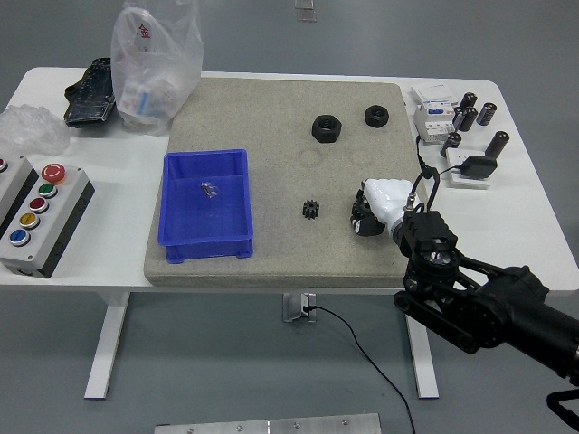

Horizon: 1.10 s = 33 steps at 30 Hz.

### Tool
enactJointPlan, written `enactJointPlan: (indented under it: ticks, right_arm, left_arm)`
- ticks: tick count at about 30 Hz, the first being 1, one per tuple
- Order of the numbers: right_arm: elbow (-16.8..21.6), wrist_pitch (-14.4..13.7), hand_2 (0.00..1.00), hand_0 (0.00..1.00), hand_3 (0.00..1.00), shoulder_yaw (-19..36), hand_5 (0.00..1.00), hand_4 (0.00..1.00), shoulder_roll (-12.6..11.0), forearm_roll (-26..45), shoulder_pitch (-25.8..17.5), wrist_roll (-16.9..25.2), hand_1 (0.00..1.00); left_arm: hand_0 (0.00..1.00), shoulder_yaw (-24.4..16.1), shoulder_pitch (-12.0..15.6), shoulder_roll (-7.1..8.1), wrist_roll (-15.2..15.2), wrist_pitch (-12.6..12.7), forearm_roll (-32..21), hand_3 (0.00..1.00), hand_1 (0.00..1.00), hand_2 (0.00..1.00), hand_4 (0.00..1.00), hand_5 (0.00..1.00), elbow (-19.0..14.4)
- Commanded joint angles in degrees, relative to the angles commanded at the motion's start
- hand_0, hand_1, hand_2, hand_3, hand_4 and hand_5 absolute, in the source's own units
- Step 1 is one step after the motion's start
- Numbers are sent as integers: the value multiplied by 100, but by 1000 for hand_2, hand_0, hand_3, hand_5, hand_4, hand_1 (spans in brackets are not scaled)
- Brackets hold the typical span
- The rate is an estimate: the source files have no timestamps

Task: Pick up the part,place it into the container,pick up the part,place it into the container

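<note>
A larger black gear [363, 219] lies on the beige mat [271, 108] at its right side. My right hand [379, 199], white at the end of a black arm, sits right over the gear's upper right part and hides it. The gear still looks to be resting on the mat. A smaller black gear [311, 211] lies to its left, apart from the hand. The blue container [205, 237] stands on the mat's left side with a small clear piece [209, 189] inside. My left arm is out of the picture.
Two black nuts [326, 127] [376, 115] lie at the mat's far right. Capacitors and electrical parts [461, 127] crowd the table's right end. A plastic bag [154, 63], a black part [90, 90] and a button box [34, 212] are at the left.
</note>
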Motion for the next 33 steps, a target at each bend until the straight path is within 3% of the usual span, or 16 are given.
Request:
enactJointPlan:
  ticks: [9, 16, 25, 33]
  right_arm:
    - [459, -223, 289, 217, 319, 13, 2, 49, -71, -70, 148, 69, 340]
    - [1100, -294, 281, 215, 311, -314, 2, 44, 19, -141, 644, 60, 341]
    - [1423, -603, 277, 217, 306, -1189, 2, 42, 703, 249, 1463, 393, 346]
    - [843, -1058, 275, 218, 305, -1499, 2, 44, 1245, 297, 1649, 643, 351]
  left_arm:
    - [719, 3, -29, -23, -16, 4, -20, 634, 573, 549, 692, 448, 0]
    - [719, 5, -44, -6, 1, 9, -12, 635, 571, 548, 693, 448, 0]
    - [718, -8, -65, -12, 59, 19, 15, 634, 571, 549, 693, 449, 0]
    - [718, -10, -68, -13, 79, 23, 21, 634, 572, 549, 693, 448, 0]
